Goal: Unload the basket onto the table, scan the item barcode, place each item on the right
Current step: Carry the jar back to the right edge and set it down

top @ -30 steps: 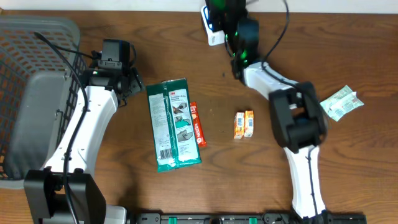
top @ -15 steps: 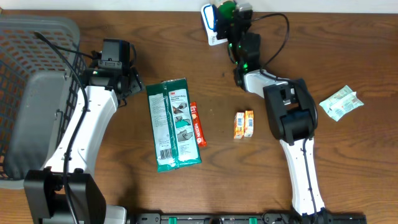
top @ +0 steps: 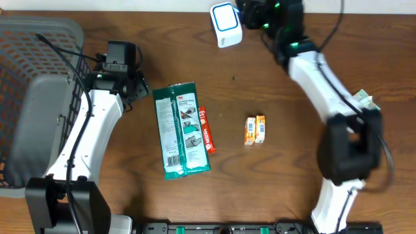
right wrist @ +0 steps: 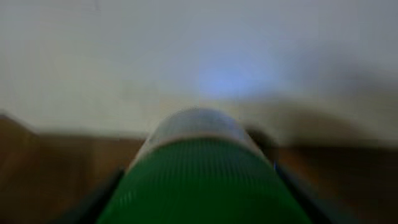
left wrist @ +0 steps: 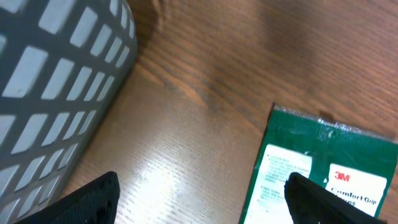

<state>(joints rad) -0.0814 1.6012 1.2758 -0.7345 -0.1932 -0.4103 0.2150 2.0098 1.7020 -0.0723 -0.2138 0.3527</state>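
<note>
Scanner (top: pixel 225 25), white with a blue face, lies at the far table edge. Right gripper (top: pixel 255 13) sits just to its right, arm stretched across the table from the near side.

Right wrist view is blurred. Green ribbed cylinder (right wrist: pixel 205 168) with a pale rounded top fills the gap between the dark fingers (right wrist: pixel 93 202), one on each side of it. Reads as clamped on it, held up near the scanner. No barcode legible. Cylinder not made out in the overhead view.

Left gripper (left wrist: pixel 205 202) hangs low over bare table (left wrist: pixel 186 137), fingers wide apart, nothing between them. It sits between the grey basket (left wrist: pixel 56 81) and the green 3M package (left wrist: pixel 317 168), touching neither.

On the table:
- green 3M package lies flat, left of centre, long side running near to far
- red packet (top: pixel 206 130) lies against its right edge
- two small orange boxes (top: pixel 255 130) side by side, centre, well apart from the package
- crumpled green-and-white packet (top: pixel 361 99) at right, mostly hidden by the right arm
</note>
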